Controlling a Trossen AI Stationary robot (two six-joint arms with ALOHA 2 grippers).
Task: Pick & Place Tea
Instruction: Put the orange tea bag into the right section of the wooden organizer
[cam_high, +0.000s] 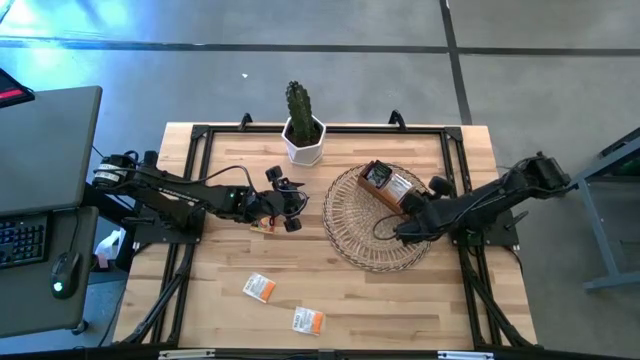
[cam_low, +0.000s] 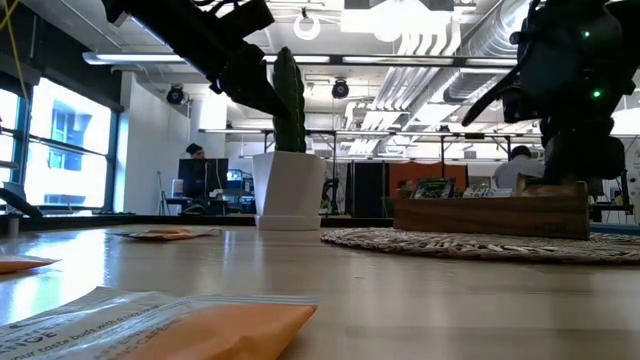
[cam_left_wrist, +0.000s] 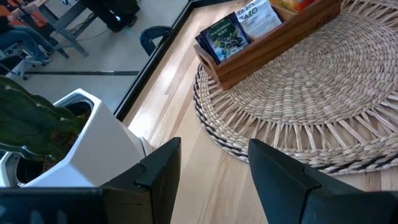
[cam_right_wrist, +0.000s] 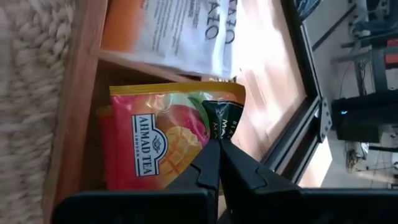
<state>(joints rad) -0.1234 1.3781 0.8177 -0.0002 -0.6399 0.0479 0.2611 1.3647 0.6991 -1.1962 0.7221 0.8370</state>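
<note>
The left gripper (cam_high: 283, 205) hangs over the table at about nine o'clock from the round wicker tray (cam_high: 350, 225), with the cactus pot (cam_high: 303, 140) up at its one o'clock. Its fingers stand partly open and hold nothing, and its own camera looks past them at the tray and the wooden box (cam_left_wrist: 273, 40). A tea bag (cam_high: 263, 226) seems to lie just under this gripper, but the arm hides most of it, so I cannot be sure. Two more orange and white tea bags lie flat near the front edge, one (cam_high: 260, 288) at about six o'clock from the left gripper and one (cam_high: 308, 321) a bit further along. Next comes the tray, and the wooden box (cam_high: 392, 187) sits on its back part, at about one o'clock from the tray's middle, with tea bags standing in it. The right gripper (cam_high: 412, 207) is at the box. Its fingers are squeezed shut, tips together, right by a red and yellow tea bag (cam_right_wrist: 158, 146) in the box. I cannot tell if a bag is pinched between them. To do this step well, I think the right arm should lift slowly and straight up, so it does not tip the box or drag a bag out. The left gripper should come straight down over a flat bag and close gently.
</note>
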